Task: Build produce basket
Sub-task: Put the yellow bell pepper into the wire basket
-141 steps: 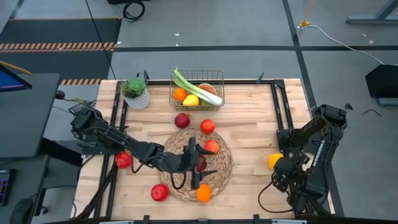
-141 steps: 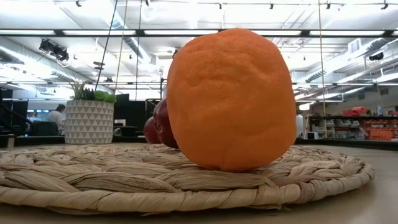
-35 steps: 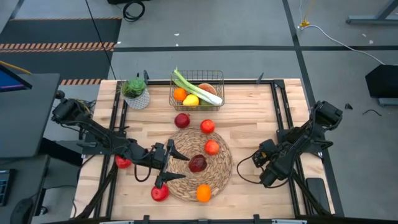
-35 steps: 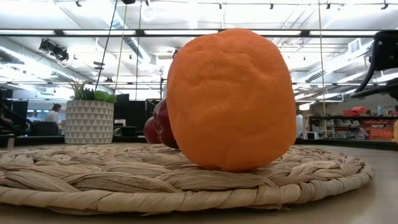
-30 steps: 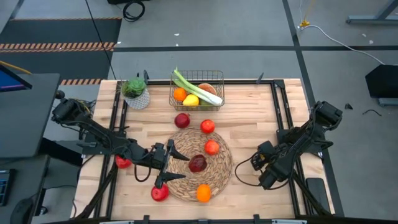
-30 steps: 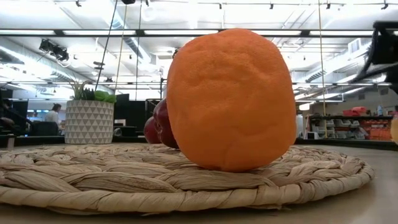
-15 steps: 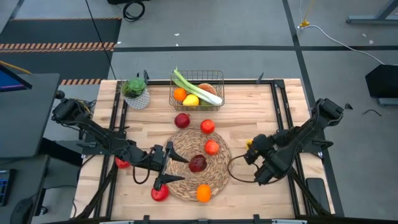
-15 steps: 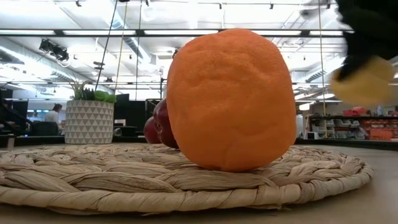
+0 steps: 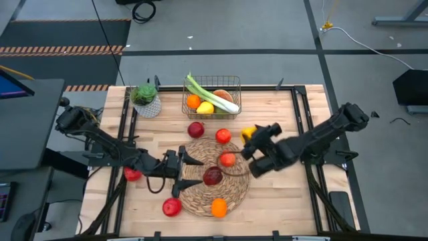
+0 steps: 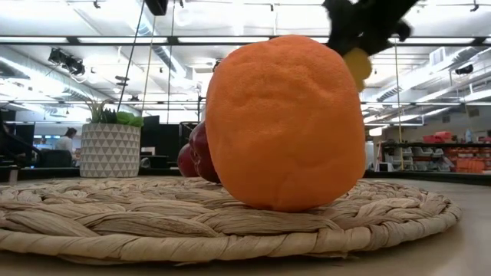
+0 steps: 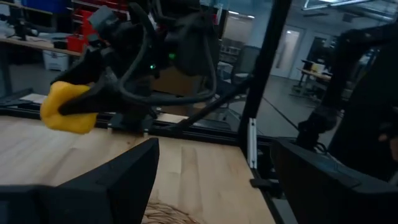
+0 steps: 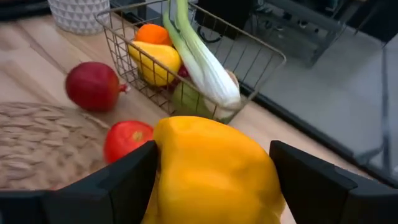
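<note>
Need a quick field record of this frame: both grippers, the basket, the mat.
right gripper: shut on yellow pepper-like fruit, in the air between mat and basket
left gripper: open, empty, over the mat's left edge
dark wire grid basket: holds long green-white leek, orange, yellow fruit
round woven straw mat: dark red fruit, red apple, orange at near rim

mat: round woven straw mat [image 9: 231, 191], under and just beside both claws | pot: white patterned pot with green plant [image 9: 146, 100], well beyond the left claw, at the table's far edge | table: pale wood planks [image 9: 281, 201]
</note>
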Robot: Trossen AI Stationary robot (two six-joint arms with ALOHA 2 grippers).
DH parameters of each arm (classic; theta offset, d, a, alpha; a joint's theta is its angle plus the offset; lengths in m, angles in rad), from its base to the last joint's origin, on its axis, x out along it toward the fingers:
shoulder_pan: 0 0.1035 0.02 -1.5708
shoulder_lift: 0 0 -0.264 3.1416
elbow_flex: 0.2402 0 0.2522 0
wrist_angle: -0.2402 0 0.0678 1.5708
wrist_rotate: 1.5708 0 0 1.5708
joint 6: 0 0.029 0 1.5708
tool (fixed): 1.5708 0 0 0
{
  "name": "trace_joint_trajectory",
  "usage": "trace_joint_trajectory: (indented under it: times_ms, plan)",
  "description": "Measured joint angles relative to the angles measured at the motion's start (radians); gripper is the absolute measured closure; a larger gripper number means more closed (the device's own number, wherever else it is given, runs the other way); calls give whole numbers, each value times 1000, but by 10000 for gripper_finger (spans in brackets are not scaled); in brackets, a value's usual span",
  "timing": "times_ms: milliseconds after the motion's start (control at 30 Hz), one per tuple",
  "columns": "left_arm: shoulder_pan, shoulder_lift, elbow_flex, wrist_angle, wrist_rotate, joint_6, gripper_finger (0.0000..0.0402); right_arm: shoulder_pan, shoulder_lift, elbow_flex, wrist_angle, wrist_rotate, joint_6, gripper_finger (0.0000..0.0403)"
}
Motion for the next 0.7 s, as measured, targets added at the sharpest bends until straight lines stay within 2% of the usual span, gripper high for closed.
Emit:
trace_joint_trajectory:
  times_ms: [233,367,567,700]
  plan:
    - [39,-1,0,-7,0,-8,88,-188,0,0,266,-86,-473,94]
    - [55,-44,1,-73,1,6,88,-298,0,0,421,-154,-692,94]
    - [71,-155,2,-283,1,4,88,-474,0,0,668,-328,-963,94]
    - [95,-208,2,-340,1,52,88,-587,0,0,768,-434,-1075,94]
